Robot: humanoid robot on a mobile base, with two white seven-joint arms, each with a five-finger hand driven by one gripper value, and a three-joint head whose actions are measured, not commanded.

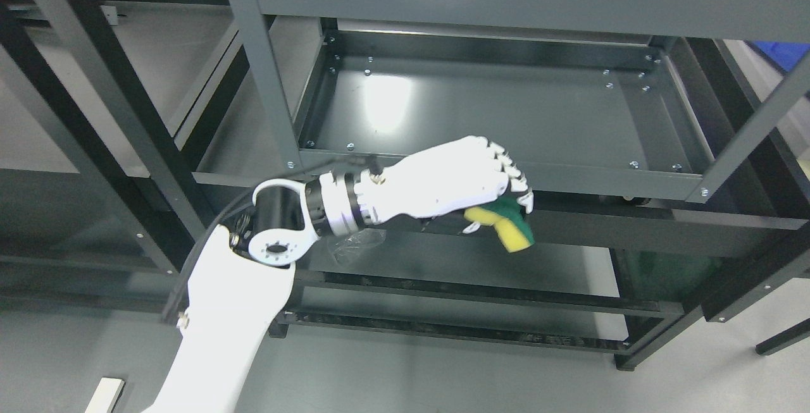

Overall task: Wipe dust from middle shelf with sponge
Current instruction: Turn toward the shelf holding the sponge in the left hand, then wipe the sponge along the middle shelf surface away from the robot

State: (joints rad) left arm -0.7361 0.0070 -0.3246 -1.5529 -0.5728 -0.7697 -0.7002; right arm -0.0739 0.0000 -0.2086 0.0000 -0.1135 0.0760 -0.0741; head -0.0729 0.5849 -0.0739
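my left hand (pixel 452 179): curled tight around the sponge
sponge (pixel 512 231): yellow and green, top half hidden in my fingers
middle shelf (pixel 493 116): front rim behind my knuckles

— What was seen of the sponge (pixel 512 231)?

— A yellow block with a green scouring face was seen, bent and pinched at one end, its free end hanging down and to the right. It was held in front of the shelf's front rail, clear of the tray surface.

— And the middle shelf (pixel 506 116)?

— A dark grey metal tray was seen, shallow-walled and fastened with screws at its corners. A bright glare was reflected near its left side. Nothing was found lying on it.
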